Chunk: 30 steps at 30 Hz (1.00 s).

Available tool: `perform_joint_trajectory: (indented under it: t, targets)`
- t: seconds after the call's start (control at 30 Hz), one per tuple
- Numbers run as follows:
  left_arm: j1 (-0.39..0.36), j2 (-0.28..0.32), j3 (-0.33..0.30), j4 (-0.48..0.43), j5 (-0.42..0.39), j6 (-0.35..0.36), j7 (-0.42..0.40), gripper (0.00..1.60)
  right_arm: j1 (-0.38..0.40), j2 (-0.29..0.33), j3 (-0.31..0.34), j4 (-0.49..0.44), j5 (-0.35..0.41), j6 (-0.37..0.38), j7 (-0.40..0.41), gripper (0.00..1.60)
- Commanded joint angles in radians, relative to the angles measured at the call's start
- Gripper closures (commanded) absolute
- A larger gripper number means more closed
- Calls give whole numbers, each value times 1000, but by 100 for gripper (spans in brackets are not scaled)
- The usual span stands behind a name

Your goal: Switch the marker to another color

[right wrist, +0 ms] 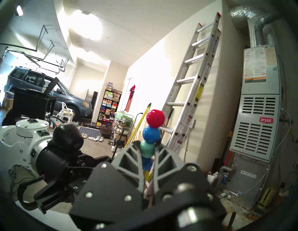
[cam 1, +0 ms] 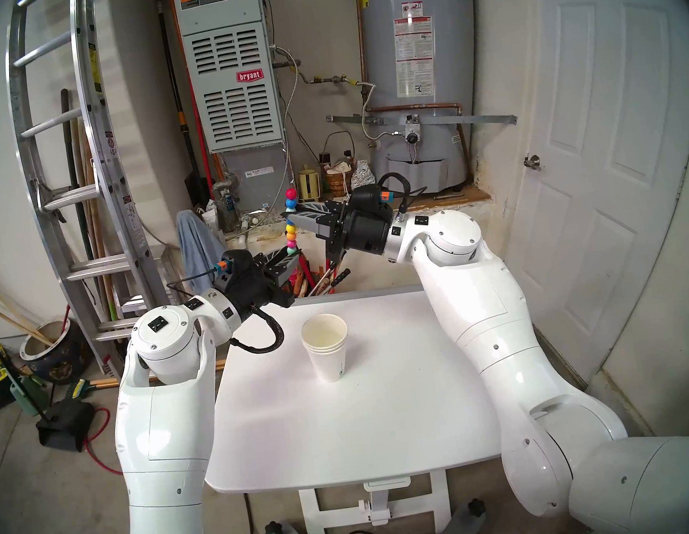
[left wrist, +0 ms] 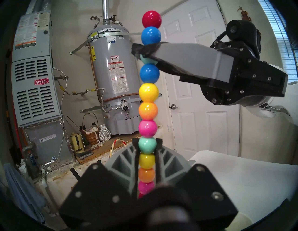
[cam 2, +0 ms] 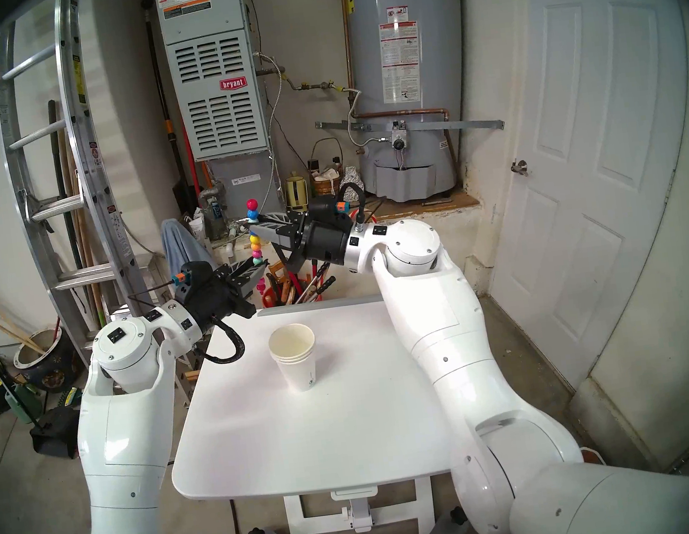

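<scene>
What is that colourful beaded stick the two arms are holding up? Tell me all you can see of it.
The marker is a slim upright stick of glossy, plastic-looking balls stacked in a line: red on top, then blue, teal, blue, yellow, orange, pink, teal, yellow, orange, pink. It hangs in the air beyond the table's far edge. The right gripper pinches the upper teal ball; the left gripper is closed around the lower teal one.

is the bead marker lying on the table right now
No, the marker stands upright in the air, gripped by both grippers.
</scene>
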Motion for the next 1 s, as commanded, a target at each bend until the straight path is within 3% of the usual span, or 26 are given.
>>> perform_joint_trajectory:
  t: [0.0,0.83,0.97]
  targets:
    - [-8,-2,-6,-14,-4,-14,3,160,7,-12,-4,-25,0,-8,-2,160]
    - [57,8,-9,5,20,-29,0,160,41,-18,71,-22,9,-63,-42,160]
    - [38,1,-42,-5,13,-50,25,160,44,13,64,-15,-43,-105,-58,160]
